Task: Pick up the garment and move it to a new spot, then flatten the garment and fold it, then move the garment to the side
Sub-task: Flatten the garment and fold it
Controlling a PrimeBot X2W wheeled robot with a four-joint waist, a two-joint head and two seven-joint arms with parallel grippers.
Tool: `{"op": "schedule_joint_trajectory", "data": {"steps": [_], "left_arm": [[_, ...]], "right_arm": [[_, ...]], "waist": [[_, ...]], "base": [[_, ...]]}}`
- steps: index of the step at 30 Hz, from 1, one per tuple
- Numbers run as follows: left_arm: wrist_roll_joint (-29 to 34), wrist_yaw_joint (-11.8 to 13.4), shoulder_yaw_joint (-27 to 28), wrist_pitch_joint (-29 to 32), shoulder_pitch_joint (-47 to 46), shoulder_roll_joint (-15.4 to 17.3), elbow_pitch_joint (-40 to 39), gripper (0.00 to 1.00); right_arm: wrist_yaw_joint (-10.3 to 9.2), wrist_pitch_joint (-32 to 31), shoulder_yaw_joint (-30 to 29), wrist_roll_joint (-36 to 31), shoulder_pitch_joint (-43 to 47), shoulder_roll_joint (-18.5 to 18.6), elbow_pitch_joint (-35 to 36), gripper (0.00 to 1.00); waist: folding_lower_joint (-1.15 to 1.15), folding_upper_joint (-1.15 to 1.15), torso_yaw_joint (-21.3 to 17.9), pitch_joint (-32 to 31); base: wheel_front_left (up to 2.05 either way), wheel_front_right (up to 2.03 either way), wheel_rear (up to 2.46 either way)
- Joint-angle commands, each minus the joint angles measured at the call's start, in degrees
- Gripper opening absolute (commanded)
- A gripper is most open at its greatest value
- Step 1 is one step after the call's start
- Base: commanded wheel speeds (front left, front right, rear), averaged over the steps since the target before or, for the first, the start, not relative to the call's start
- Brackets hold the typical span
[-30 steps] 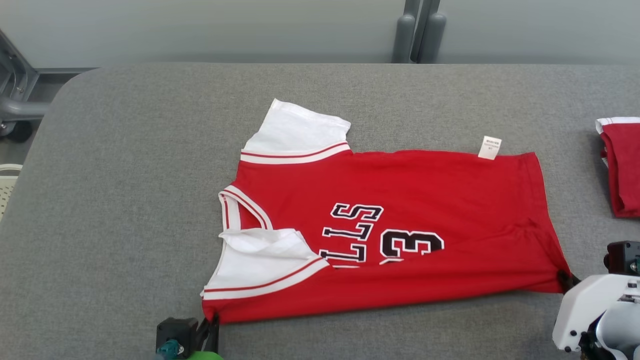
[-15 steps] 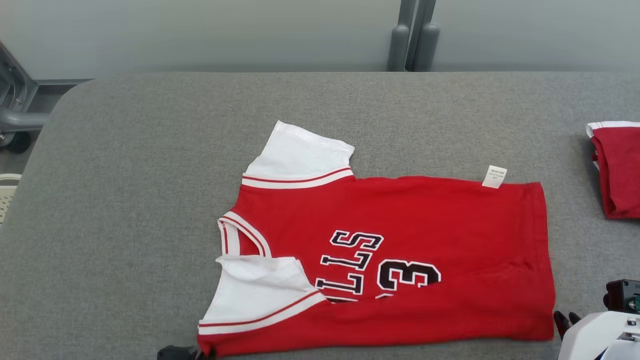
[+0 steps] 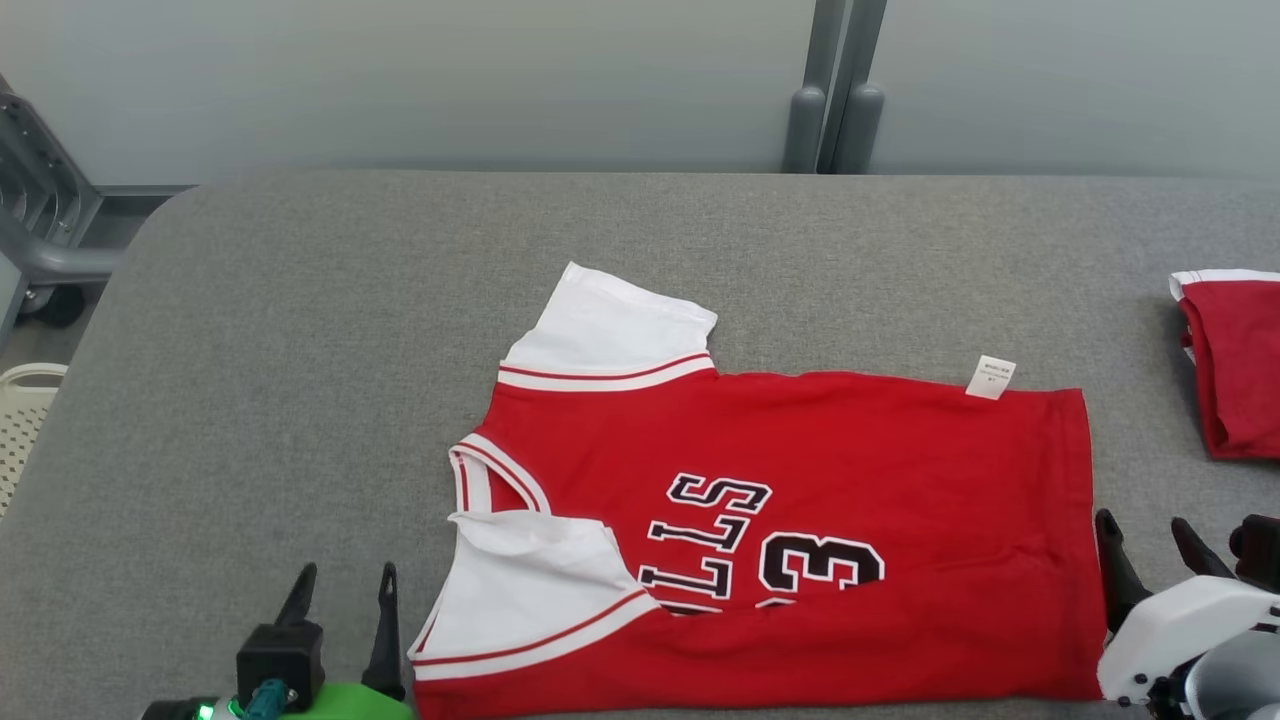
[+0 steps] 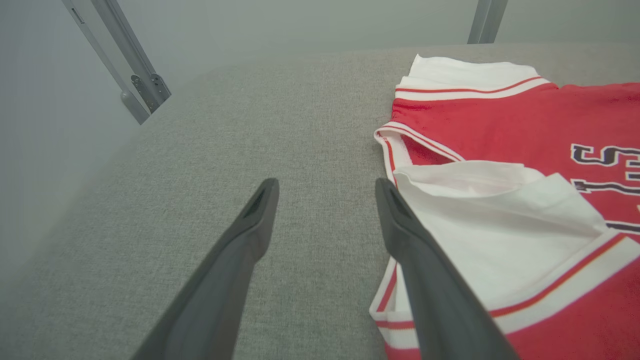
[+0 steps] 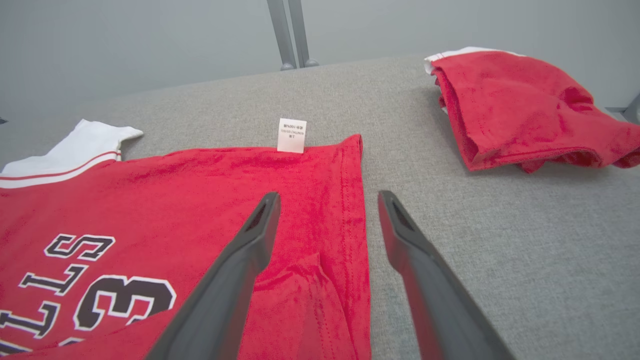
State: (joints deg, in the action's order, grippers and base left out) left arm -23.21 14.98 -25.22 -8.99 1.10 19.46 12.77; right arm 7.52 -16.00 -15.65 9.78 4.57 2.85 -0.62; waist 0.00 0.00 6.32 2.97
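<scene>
The garment [image 3: 800, 450] is a red jersey with white sleeves and black lettering, lying flat on the grey table [image 3: 300, 350], its near long edge folded over. My left gripper [image 3: 341, 582] stands open just left of the near white sleeve [image 4: 500, 225], holding nothing. In the left wrist view the left gripper [image 4: 325, 192] has its right finger beside that sleeve's edge. My right gripper [image 3: 1142, 530] is open at the jersey's hem corner. In the right wrist view the right gripper [image 5: 327, 202] straddles the hem [image 5: 355, 200], its left finger over the red cloth [image 5: 175, 190].
A second red garment [image 3: 1235, 365] lies bunched at the table's right edge, also seen as a red garment [image 5: 520, 110] in the right wrist view. A white perforated basket [image 3: 20, 420] sits off the table's left side. Grey posts [image 3: 835, 110] stand behind the table.
Both grippers have let go of the jersey's near corners and opened, rising clear of the cloth. The jersey now rests flat. The head camera has tilted, shifting the picture downward.
</scene>
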Motion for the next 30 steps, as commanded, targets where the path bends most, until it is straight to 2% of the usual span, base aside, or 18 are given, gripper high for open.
{"op": "schedule_joint_trajectory", "data": {"steps": [1, 7, 14, 19, 23, 30], "left_arm": [[0.20, -0.06, 0.52, -1.28, -1.45, -0.24, -0.01, 1.00], [-0.19, -1.34, 2.92, -5.76, -4.78, -2.29, -2.05, 1.00], [-1.70, -5.68, 7.65, -6.19, -5.92, -5.17, -5.02, 1.00], [-1.02, -8.96, 9.83, -6.19, -5.73, -5.38, -3.58, 1.00], [0.32, -11.38, 9.05, -6.19, -5.97, -4.35, -0.59, 1.00], [0.74, -12.88, 8.71, -6.20, -5.54, -4.13, 2.22, 1.00]], "right_arm": [[-0.06, 2.00, 0.68, 0.27, -0.48, 0.01, -0.44, 1.00], [-0.07, 16.27, 4.19, 1.06, -3.47, 0.07, -1.67, 1.00], [-0.06, 25.52, 8.02, 0.33, -5.58, 0.13, -6.64, 1.00], [-0.06, 28.72, 9.75, -0.41, -6.72, 0.15, -9.89, 1.00], [-0.06, 29.42, 10.58, -1.31, -6.94, 0.14, -12.48, 1.00], [-0.06, 29.40, 10.49, -2.87, -6.90, 0.14, -14.96, 1.00]], "waist": [[0.00, 0.00, 0.14, -0.44], [0.00, 0.00, 0.22, -1.58], [0.00, 0.00, 0.28, -2.97], [0.00, 0.00, -0.02, -3.86], [0.00, 0.00, -0.24, -4.47], [0.00, 0.00, -0.56, -5.01]], "base": [[0.00, 0.00, 0.00], [0.00, 0.00, 0.00], [0.00, 0.00, 0.00], [0.00, 0.00, 0.00], [0.00, 0.00, 0.00], [0.00, 0.00, 0.00]]}}
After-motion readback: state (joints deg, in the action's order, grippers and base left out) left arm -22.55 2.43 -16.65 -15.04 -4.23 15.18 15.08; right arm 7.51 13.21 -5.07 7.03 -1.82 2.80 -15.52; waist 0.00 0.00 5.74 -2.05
